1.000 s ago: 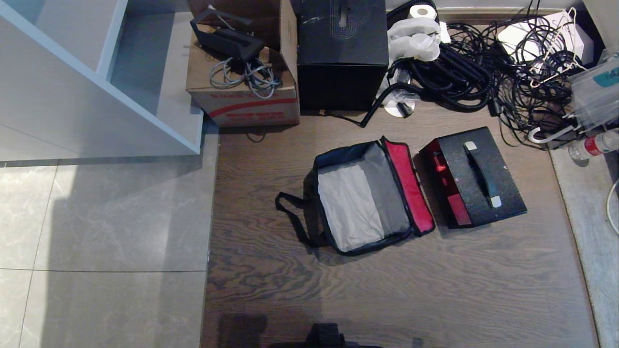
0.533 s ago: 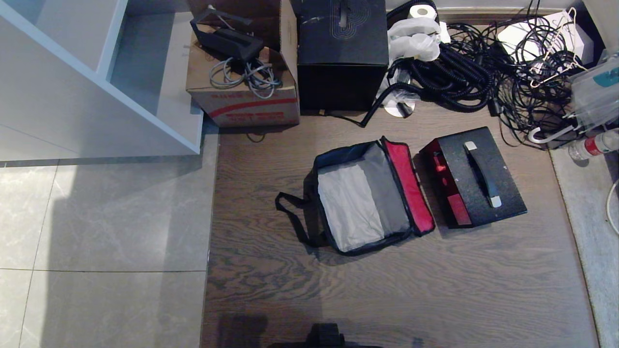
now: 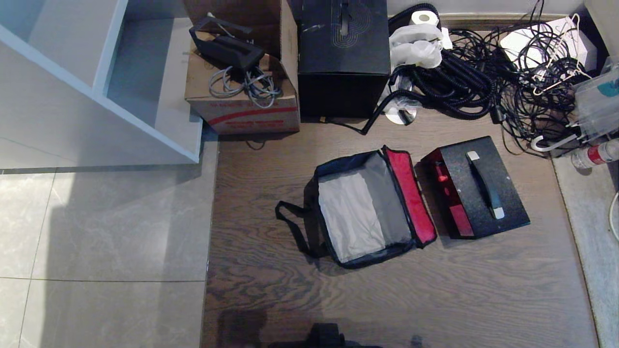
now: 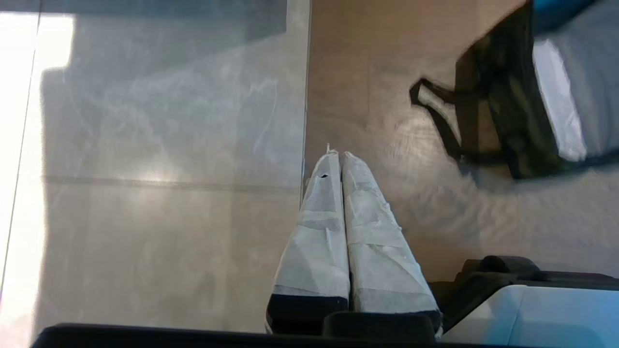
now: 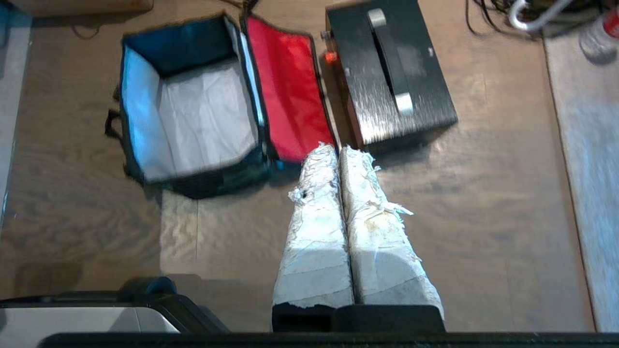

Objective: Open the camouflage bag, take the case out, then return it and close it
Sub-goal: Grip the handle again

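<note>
Down on the wood-grain floor (image 3: 387,299) the camouflage bag (image 3: 363,209) sits wide open, a boxy soft thing with black trim, its smooth pale grey lining creased on the bottom and its red-lined lid (image 3: 411,195) flopped out flat toward the case. A black strap loop (image 3: 292,227) trails off its far side. The left wrist view catches the mottled green-brown fabric of one end wall.

Just beside the lid, outside the bag, the case (image 3: 476,186) rests flat: a black speckled rectangular box, hard-edged, with a dark bar handle (image 3: 483,183) capped in white at both ends. Its side facing the bag glints red.

Neither arm shows in the head view. The left pincer (image 4: 337,154) hangs over the seam where grey stone-look tile meets the wood, well apart from the bag, its fingers wrapped in white tape and pressed together. The right pincer (image 5: 334,150) has its frayed, taped fingers together too, holding nothing, its tips over the floor near the lid's lower edge and the case's corner.

Behind stand a tall black box (image 3: 343,53) with a line pattern, a cardboard box (image 3: 246,104) holding grey cables, a tangle of black hoses and wires (image 3: 474,72), and a pale shelf unit (image 3: 96,82).
</note>
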Motion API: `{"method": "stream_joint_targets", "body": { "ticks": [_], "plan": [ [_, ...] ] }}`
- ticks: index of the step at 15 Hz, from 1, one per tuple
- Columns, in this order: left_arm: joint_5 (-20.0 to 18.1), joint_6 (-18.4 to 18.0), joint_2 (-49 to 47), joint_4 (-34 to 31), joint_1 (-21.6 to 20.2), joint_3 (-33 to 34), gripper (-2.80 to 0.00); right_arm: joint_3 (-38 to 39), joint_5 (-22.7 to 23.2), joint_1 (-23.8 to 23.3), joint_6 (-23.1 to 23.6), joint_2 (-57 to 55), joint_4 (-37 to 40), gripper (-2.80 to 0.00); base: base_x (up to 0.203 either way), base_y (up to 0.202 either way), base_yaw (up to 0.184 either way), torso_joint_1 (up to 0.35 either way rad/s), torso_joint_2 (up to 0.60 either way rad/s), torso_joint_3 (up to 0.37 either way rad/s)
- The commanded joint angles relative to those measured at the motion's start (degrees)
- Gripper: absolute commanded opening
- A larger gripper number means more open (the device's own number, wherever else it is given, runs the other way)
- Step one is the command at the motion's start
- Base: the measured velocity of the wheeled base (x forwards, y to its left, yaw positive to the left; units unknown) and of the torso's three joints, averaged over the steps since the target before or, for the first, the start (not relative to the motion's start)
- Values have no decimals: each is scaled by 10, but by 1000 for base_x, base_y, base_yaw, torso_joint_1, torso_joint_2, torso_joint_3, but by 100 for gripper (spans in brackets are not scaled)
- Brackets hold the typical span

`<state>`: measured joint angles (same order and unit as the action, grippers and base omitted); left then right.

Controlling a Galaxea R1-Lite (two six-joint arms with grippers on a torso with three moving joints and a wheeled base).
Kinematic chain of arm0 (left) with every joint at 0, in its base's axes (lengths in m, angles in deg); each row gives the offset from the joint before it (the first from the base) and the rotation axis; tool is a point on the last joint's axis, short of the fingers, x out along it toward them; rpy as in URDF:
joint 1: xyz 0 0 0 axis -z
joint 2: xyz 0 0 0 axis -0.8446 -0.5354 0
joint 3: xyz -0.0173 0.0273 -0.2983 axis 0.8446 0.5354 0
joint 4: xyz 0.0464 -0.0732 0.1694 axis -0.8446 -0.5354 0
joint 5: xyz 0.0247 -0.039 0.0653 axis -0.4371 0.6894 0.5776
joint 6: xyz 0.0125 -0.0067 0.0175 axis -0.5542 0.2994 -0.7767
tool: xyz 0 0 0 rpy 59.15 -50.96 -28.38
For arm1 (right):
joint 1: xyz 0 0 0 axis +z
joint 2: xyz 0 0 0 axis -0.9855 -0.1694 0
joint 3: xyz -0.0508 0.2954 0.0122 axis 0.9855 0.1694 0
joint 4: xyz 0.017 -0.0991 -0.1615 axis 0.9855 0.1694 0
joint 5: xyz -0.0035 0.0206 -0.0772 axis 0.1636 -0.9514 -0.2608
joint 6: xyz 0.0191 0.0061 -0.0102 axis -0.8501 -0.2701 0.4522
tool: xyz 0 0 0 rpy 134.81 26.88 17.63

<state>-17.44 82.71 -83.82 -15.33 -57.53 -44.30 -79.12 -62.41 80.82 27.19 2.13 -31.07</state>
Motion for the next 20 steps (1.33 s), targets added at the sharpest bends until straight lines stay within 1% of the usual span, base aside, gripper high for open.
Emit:
{"method": "stream_joint_targets", "body": {
  "ticks": [1,4,10,11,12,13,14,15,16,17,18,20],
  "plan": [
    [0,0,0,0,0,0,-280,23,0,0,0,-1,-1,-280,200,0,1,2,7,7],
    [0,3,0,0,0,0,-280,23,0,0,0,-1,-1,-280,164,0,0,5,2,3],
    [0,3,0,0,0,0,-280,23,-2,0,1,-1,-5,-280,0,0,0,0,0,0],
    [0,3,0,0,0,0,-280,15,-2,0,-1,0,-1,-280,0,0,0,0,0,0],
    [0,3,0,0,0,0,-280,-14,-2,0,-3,0,7,-280,0,0,0,0,0,0],
    [0,3,0,0,0,0,-280,-65,-1,0,-5,-2,34,-280,0,0,0,0,0,0],
    [0,3,0,0,0,0,-280,-127,-1,0,-10,-10,93,-280,0,0,0,0,0,0],
    [0,3,0,0,0,0,-280,-176,1,0,-16,-21,189,-280,0,0,0,0,0,0],
    [0,3,0,0,0,0,-280,-231,6,0,-25,-43,309,-280,0,0,0,0,0,0],
    [0,2,0,0,0,0,-280,-261,13,0,-38,-78,374,-280,0,0,0,0,0,0],
    [0,3,0,0,0,0,-280,-274,21,0,-57,-130,398,-280,0,0,0,0,0,0],
    [0,3,0,0,0,0,-280,-302,36,4,-83,-257,388,-280,0,0,0,0,0,0]
  ]
}}
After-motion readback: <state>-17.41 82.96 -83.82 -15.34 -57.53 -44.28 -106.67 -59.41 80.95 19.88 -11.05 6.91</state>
